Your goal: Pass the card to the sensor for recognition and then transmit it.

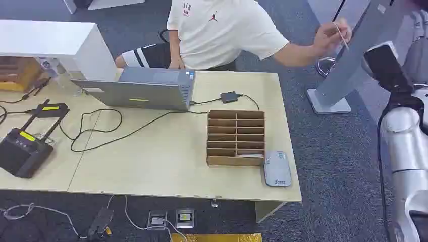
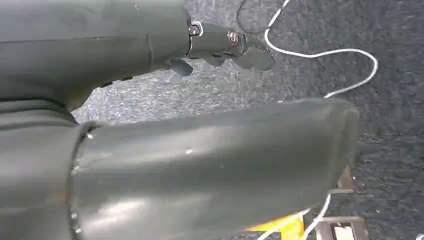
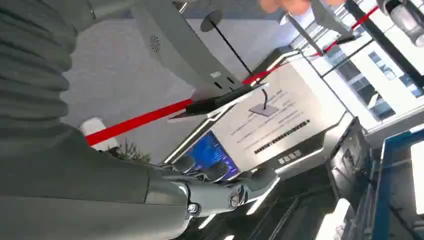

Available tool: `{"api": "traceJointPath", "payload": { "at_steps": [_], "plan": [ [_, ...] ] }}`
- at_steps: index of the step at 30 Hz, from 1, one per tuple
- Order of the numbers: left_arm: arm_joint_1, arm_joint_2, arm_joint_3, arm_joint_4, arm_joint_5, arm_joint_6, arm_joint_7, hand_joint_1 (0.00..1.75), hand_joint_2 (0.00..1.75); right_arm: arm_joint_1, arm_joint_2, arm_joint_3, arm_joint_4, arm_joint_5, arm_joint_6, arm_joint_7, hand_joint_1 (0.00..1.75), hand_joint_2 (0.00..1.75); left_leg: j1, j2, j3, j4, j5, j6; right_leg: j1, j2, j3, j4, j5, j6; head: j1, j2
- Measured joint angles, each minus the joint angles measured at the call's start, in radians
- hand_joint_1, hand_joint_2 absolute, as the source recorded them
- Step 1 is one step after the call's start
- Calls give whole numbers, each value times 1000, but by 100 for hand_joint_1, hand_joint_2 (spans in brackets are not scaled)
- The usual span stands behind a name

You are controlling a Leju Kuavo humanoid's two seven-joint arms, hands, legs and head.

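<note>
1. The card (image 1: 343, 34) was not with the robot. A person's hand (image 1: 330, 36) pinched it high at 2 o'clock in the head view, close against the slanted grey stand (image 1: 348, 68) and well off the table (image 1: 151, 171).
2. The right hand (image 3: 220, 182) was raised toward that side. Its thumb and darker fingers lay apart with nothing between them, so it looked ready to receive.
3. The left hand (image 2: 220, 47) hung over the carpet near a white cable (image 2: 325, 52). Whether its fingers were spread or curled could not be told.
4. The step in hand was judged to be the take. It would go best with the fingers kept spread until the card's edge sat between thumb and finger. The pinch should land on the card's free end, apart from the person's fingers.
5. The flat grey device (image 1: 277, 169), just at 5 o'clock of the wooden rack (image 1: 235, 137), was probably the sensor. Holding the card by one end would leave its face bare for the reading.
6. There was open room over the carpet between the table's 3 o'clock edge and the stand.
7. The stand's column and base crowded the raised arm, so any swing toward the device would need to pass clear of them and of the table corner.
8. The laptop (image 1: 136, 91) and its black cable (image 1: 101, 136) lay toward 10 o'clock, away from that path.
</note>
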Motion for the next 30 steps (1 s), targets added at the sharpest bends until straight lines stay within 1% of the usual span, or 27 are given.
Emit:
{"api": "traceJointPath", "payload": {
  "at_steps": [8,20,21,22,23,24,30],
  "plan": [
    [-20,0,-1,0,-24,-12,21,0,0,18,0,39,-35,38,13,13,0,175,0,0,0,0,0,0,0,0,0,0,0,0,0,0],
    [-35,1,-3,0,-43,-18,37,0,0,37,-5,61,-35,41,9,24,0,175,0,0,0,0,0,0,0,0,0,0,0,0,0,0],
    [-35,1,-3,0,-43,-18,37,0,0,37,-6,62,-35,41,9,24,98,175,0,0,0,0,0,0,0,0,0,0,0,0,0,0],
    [-35,1,-3,0,-43,-18,37,0,0,37,-6,64,-35,41,9,24,157,175,0,0,0,0,0,0,0,0,0,0,0,0,0,0],
    [-35,1,-3,0,-44,-20,37,0,0,38,-6,66,-35,42,10,24,171,175,0,0,0,0,0,0,0,1,-1,0,0,0,0,0],
    [-36,1,-3,0,-45,-21,38,0,0,38,-6,67,-35,42,11,24,175,175,0,1,0,0,0,0,0,1,-1,0,0,0,0,0],
    [-37,1,-4,-3,-51,-24,40,0,0,37,-7,71,-35,42,29,27,175,175,0,1,0,0,0,0,0,1,-1,0,0,0,0,0]
  ]
}}
